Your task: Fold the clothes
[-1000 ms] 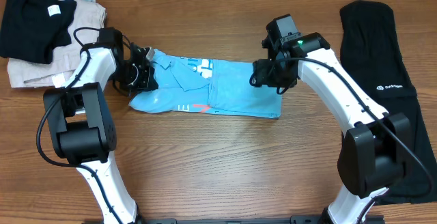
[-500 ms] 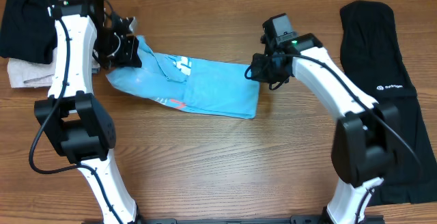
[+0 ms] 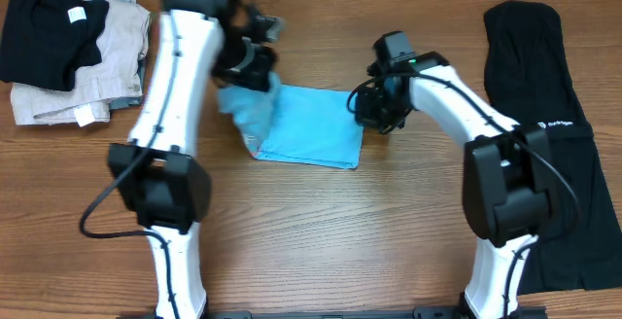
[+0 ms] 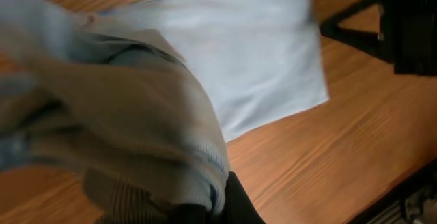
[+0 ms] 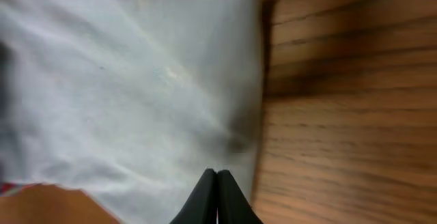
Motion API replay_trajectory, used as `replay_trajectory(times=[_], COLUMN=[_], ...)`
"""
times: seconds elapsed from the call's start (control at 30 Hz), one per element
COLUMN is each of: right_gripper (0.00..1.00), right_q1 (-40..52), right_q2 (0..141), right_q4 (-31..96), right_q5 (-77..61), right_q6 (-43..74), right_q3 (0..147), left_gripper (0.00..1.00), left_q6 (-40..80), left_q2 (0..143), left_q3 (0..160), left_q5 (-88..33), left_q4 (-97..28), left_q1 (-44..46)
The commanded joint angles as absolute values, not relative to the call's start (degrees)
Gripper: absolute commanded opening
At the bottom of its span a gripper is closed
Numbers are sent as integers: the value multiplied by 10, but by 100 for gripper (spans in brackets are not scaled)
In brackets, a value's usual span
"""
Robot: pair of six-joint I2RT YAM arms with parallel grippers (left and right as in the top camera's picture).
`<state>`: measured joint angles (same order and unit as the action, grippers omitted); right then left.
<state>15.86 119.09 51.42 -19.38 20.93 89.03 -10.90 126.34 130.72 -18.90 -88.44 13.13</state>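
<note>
Hiding the left hand (image 3: 247,74), bunched T-shirt (image 3: 311,132) in its grasp; right hand (image 3: 371,117) clenched.

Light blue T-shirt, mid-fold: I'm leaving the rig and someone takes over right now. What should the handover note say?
Left gripper: shut on the light blue T-shirt, holding its left end bunched and lifted above the table.
Right gripper: shut, at the shirt's right edge; whether it pinches cloth cannot be told.
Long black garment: laid flat along the table's right side, neither gripper on it.
Done: the shirt's right part lies flat as a tidy rectangle.
Left: probably lay the lifted end over it and smooth it, then fold the black garment.
</note>
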Motion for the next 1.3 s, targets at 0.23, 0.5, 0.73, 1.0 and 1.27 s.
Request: replay_trajectory(times=[0.23, 0.5, 0.73, 1.0, 1.27], right_gripper=[4, 11, 15, 38, 54], right_q1=[-32, -107, -102, -33, 179], right_q2=[933, 867, 868, 877, 943], right_q4=[583, 629, 638, 659, 615], right_q5=[-263, -262, -262, -231, -158], right_q6=[177, 160, 160, 145, 117], right_q3=[920, 920, 919, 882, 855], left_gripper=[6, 59, 64, 79, 88], left_q6=[-25, -25, 0, 68, 77], left_q2=[1271, 1322, 1330, 1329, 1330], left_q3=[1307, 1293, 1313, 1515, 1559], left_q5=[-109, -146, -165, -166, -166], left_q4=[-837, -791, -782, -854, -866], left_q1=[272, 321, 330, 253, 166])
